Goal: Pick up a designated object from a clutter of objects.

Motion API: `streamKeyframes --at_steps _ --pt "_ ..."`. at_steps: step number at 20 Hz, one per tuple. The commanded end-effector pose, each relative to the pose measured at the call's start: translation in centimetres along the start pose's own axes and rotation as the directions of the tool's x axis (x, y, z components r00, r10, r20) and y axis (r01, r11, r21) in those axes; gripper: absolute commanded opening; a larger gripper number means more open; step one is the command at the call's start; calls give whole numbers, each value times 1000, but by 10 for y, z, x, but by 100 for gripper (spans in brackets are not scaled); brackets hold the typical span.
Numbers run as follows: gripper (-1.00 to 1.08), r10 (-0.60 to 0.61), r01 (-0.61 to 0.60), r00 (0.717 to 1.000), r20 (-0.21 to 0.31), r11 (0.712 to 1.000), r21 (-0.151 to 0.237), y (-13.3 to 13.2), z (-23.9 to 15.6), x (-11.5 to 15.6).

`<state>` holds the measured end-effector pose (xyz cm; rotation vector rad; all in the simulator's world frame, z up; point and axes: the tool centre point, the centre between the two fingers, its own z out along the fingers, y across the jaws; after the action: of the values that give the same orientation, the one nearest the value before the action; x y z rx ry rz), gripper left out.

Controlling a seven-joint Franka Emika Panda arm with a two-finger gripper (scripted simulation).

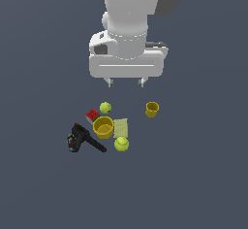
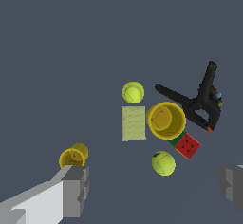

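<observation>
Two alike yellow-green tennis balls lie in the clutter: one [image 1: 105, 107] beside the red cube [image 1: 92, 115], the other [image 1: 121, 143] at the near end of the pale green pad [image 1: 120, 127]. Nothing shows which one is designated. In the wrist view they show as one ball [image 2: 163, 163] near the cube [image 2: 188, 145] and one ball [image 2: 133, 92] beyond the pad [image 2: 134, 123]. My gripper [image 1: 126, 83] hangs above the clutter, open and empty, with its jaws wide apart in the wrist view [image 2: 154, 190].
A large yellow cup [image 1: 103, 127] stands between cube and pad, also in the wrist view [image 2: 166, 120]. A smaller yellow cup [image 1: 152, 109] stands apart toward the exterior view's right, near one finger [image 2: 76, 190]. A black spring clamp [image 1: 82, 138] lies at the exterior view's left.
</observation>
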<state>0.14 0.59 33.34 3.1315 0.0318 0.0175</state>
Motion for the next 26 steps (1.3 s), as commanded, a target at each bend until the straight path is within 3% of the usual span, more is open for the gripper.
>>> streamKeyframes --at_steps 1,16,26 --pt "100 0 0 1000 0 1000 0 0 0 0" --pt "100 6 -6 1000 9 1000 -17 2 6 0" --pt "100 -39 39 999 11 999 -3 24 55 -9"
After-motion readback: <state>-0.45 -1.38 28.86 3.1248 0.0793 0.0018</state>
